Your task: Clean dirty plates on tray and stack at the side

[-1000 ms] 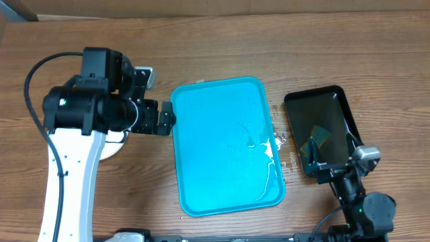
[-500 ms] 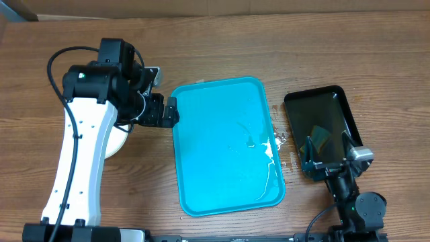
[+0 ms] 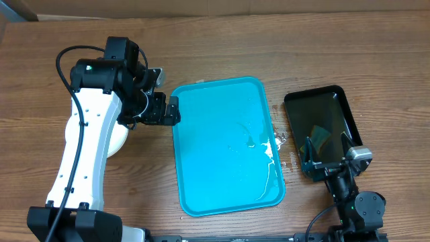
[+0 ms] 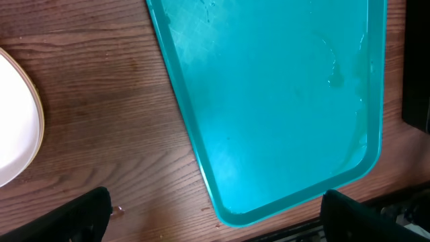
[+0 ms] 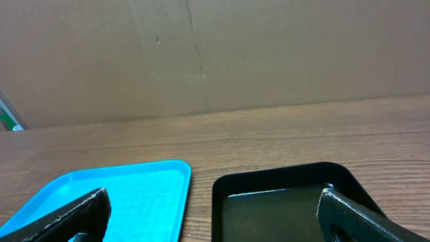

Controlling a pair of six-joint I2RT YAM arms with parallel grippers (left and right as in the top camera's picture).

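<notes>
The blue tray (image 3: 225, 144) lies in the middle of the table with no plates on it, only wet white streaks near its right rim. The plates (image 3: 119, 140) sit left of the tray, mostly hidden under my left arm. In the left wrist view one plate with a pale yellow-green rim (image 4: 17, 128) shows at the left edge, apart from the tray (image 4: 282, 101). My left gripper (image 3: 168, 111) is open and empty above the tray's left rim (image 4: 215, 222). My right gripper (image 3: 327, 156) is open and empty, high over the front of the black tray (image 5: 211, 222).
A smaller glossy black tray (image 3: 319, 131) stands right of the blue tray and holds a sponge (image 3: 319, 139). It also shows in the right wrist view (image 5: 282, 202) beside the blue tray (image 5: 121, 195). Small white drips (image 3: 282, 140) lie between the trays. A cardboard wall stands behind the table.
My left arm has lowered and turned its open gripper a little, keeping it above the tray's left rim. The right gripper has barely shifted.
</notes>
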